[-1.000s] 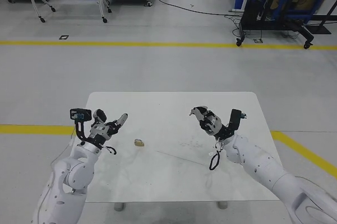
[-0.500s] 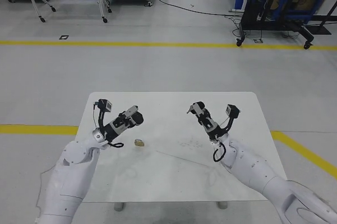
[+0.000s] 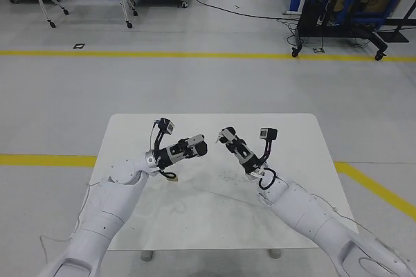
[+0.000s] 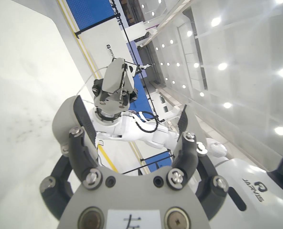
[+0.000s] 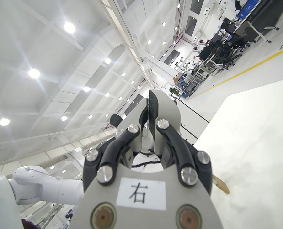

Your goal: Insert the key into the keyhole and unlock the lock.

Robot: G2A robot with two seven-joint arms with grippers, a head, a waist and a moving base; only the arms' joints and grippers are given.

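A small brass padlock [image 3: 172, 176] lies on the white table [image 3: 297, 215], just below my left arm; its brass edge [image 5: 220, 184] shows beside the right wrist. My left gripper [image 3: 195, 147] hovers above the table's middle, open and empty, its two pads wide apart [image 4: 131, 117]. My right gripper [image 3: 226, 135] faces it from a short way off, fingers pressed together [image 5: 148, 107]. A thin key [image 4: 122, 78] sits edge-on between those fingers. The two grippers are apart, not touching.
A black cable loop [image 3: 265, 181] hangs from the right forearm above the table. Faint scuff marks [image 3: 232, 177] dot the tabletop near the middle. Bare table [image 4: 14, 77] stretches toward the front and the right side. Yellow floor lines run around the table.
Both arms have swung inward from the table's sides toward its middle. The left gripper travelled right, past the padlock, and the right gripper moved left; they now face each other.
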